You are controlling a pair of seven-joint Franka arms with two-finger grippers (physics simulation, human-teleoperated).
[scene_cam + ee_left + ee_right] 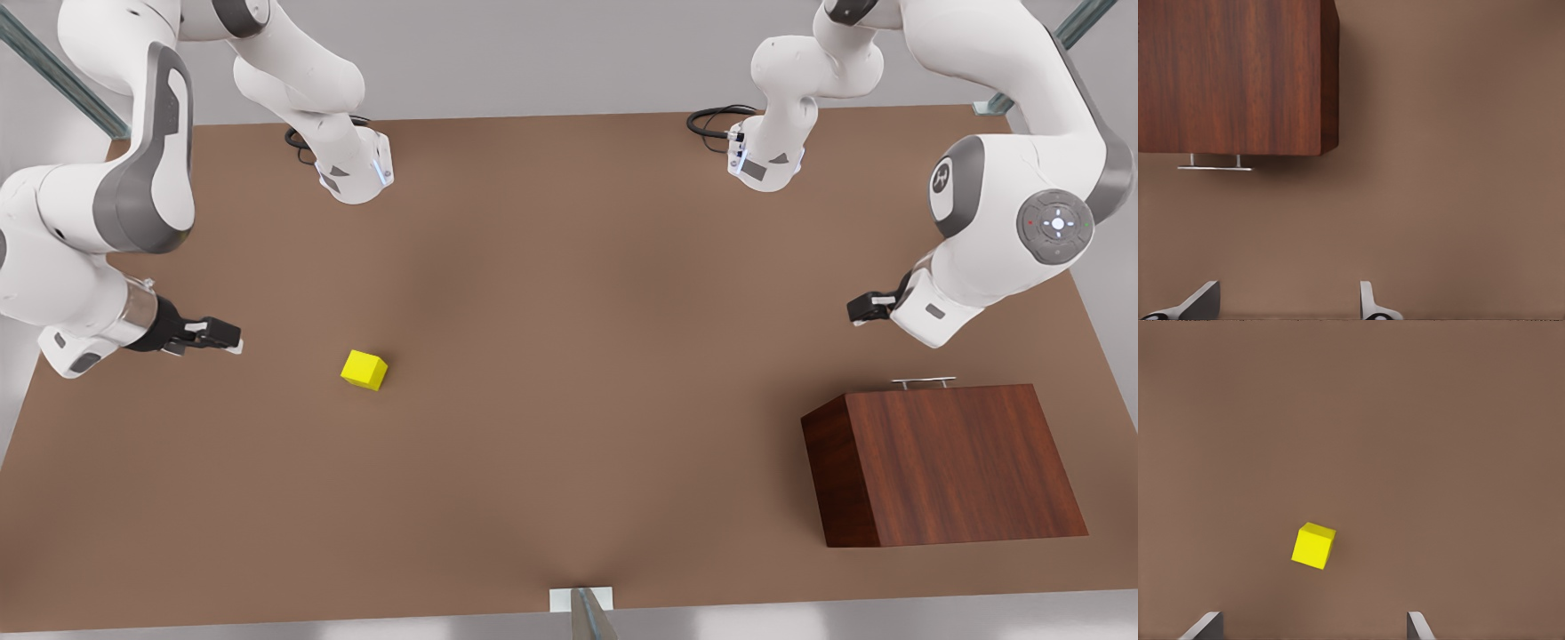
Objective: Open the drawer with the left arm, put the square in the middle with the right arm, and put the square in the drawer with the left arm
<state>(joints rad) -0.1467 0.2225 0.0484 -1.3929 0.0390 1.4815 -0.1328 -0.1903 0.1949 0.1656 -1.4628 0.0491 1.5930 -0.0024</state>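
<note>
While both arms hang above the brown tabletop point(569, 373), the scene reads as follows.

Left tool point(867, 307): at the front view's right, above the tabletop just off the handle side of the box; its fingers point(1201, 300) are spread apart with nothing between them.

Right tool point(213, 336): near the tabletop's edge at the front view's left, fingers point(1205, 625) spread wide, nothing held.

Cube point(364, 370): yellow, resting on the tabletop beside the right tool, apart from it, well away from the box.

Box point(956, 462): wood-grain, near the tabletop's corner at the front view's lower right.

Drawer point(1231, 150): pushed in flush; its silver handle point(923, 382) faces the left tool, untouched.
</note>
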